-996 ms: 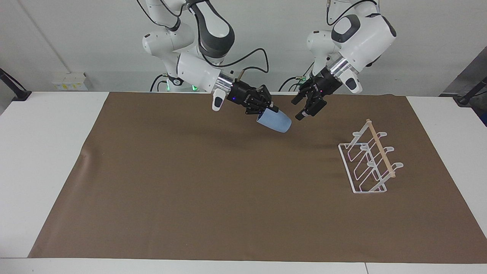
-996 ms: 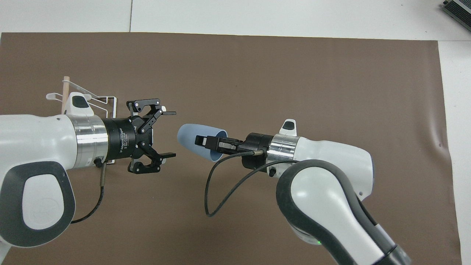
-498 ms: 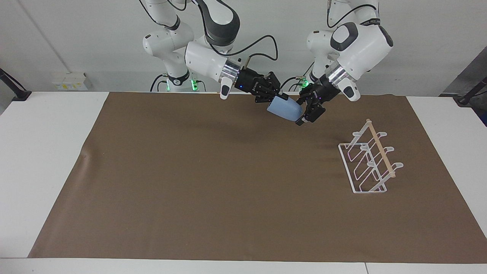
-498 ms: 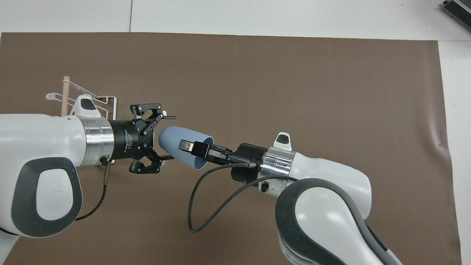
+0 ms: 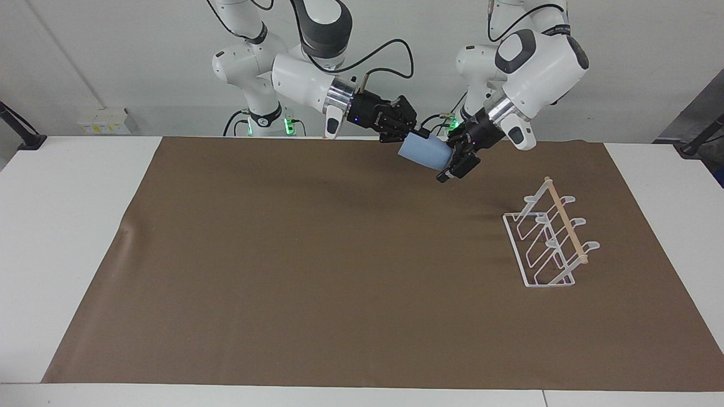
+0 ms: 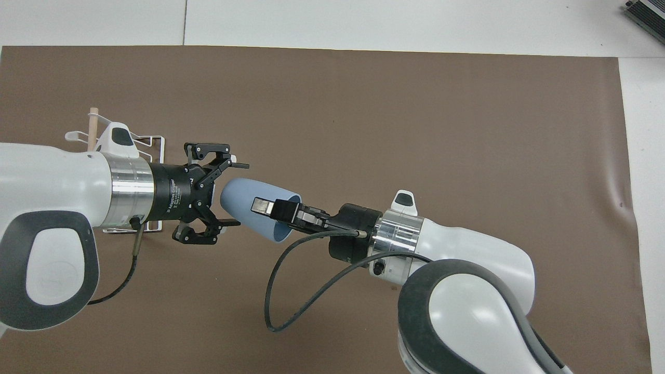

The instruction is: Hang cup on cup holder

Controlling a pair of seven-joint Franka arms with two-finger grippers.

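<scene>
- The cup (image 5: 424, 152) has been carried up to the left gripper (image 5: 456, 160) since a second ago.
- The rack (image 5: 551, 240) is left on the mat at the left arm's end, awaiting the cup.
- The cup is held in mid-air by its rim, clamped by the right gripper (image 6: 275, 212), base offered for a handover.
- The left gripper is spread wide around the base, not yet closed.

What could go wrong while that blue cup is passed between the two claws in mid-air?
1. The right gripper pinches only the rim of the cup; if it lets go before the open left gripper closes around the cup's base, the cup could drop onto the brown mat.
2. A squeeze on the tapered base might push the cup out.
3. The cup holder is empty, so hanging remains.
</scene>
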